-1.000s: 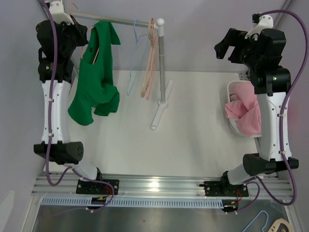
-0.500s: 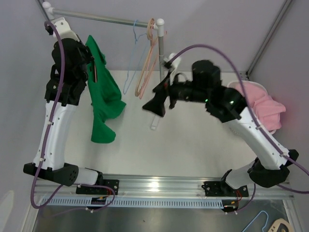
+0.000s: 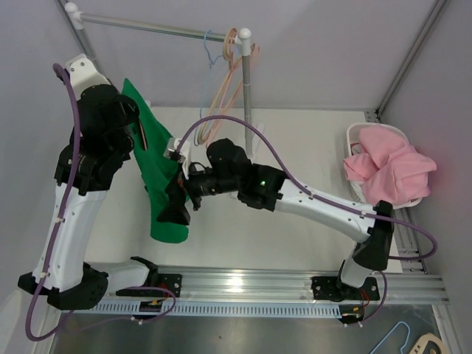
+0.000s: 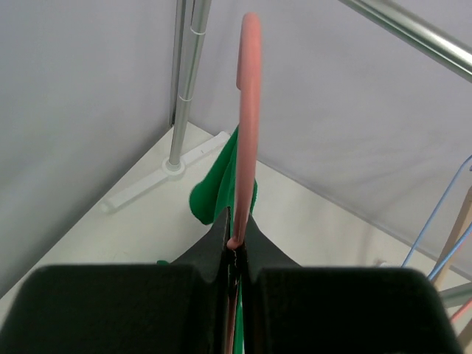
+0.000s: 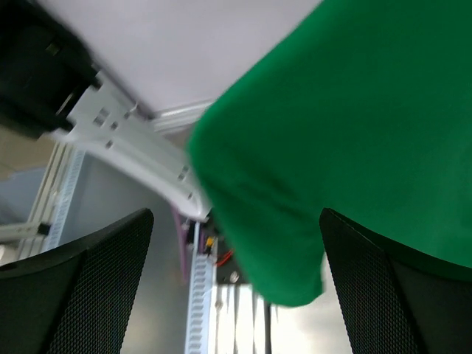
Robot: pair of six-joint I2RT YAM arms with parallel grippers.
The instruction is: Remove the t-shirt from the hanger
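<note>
The green t-shirt hangs at the left, off the rail, on a pink hanger. My left gripper is shut on the hanger's neck just below the hook. In the top view that gripper sits at the shirt's upper edge, and the hanger is mostly hidden by cloth. My right gripper reaches across to the shirt's lower part. It stands open, and in the right wrist view the green t-shirt has its hem hanging between the wide-apart fingers, with the right gripper not closed on it.
The clothes rail and its upright pole stand at the back, with empty blue and pink hangers on them. A white basket holding pink cloth sits at the right. The rack's foot lies on the table.
My left arm has carried the hanger and shirt off the rail, down and nearer. My right arm has swung from the far right across the table to the shirt's lower edge.
</note>
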